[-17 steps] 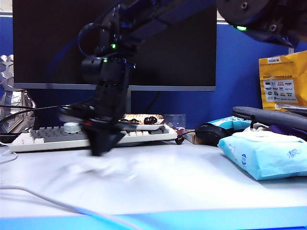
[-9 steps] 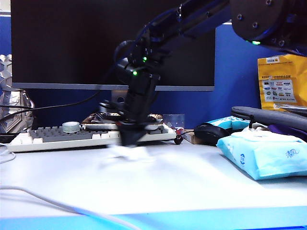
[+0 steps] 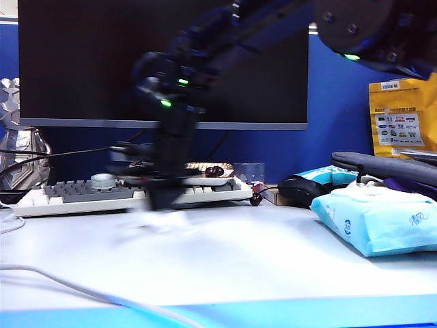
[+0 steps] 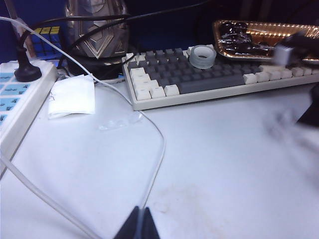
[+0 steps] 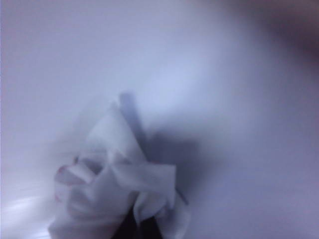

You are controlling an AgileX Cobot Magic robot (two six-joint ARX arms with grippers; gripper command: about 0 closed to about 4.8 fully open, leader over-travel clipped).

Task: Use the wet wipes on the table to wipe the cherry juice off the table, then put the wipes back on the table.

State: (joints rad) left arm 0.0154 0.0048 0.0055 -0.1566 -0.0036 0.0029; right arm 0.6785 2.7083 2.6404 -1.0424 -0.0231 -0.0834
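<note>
Table (image 3: pixel 273 266): right end effector (image 3: pixel 160 205) clamps wet wipes (image 5: pixel 119 189); left end effector (image 4: pixel 138 226) closed.

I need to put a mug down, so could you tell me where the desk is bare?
The pale grey-white table is bare between the white-and-grey keyboard and its blue front edge, left of the puffy light blue wipes pack. The right gripper, shut on the crumpled white wet wipe, crowds the keyboard's front. The left gripper is shut.

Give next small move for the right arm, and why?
Probably another sweep in front of the keyboard: the right gripper is shut on the wet wipes, bunched against the table, blurred mid-stroke. Whether juice remains isn't visible. The left gripper, shut, hovers idle.
</note>
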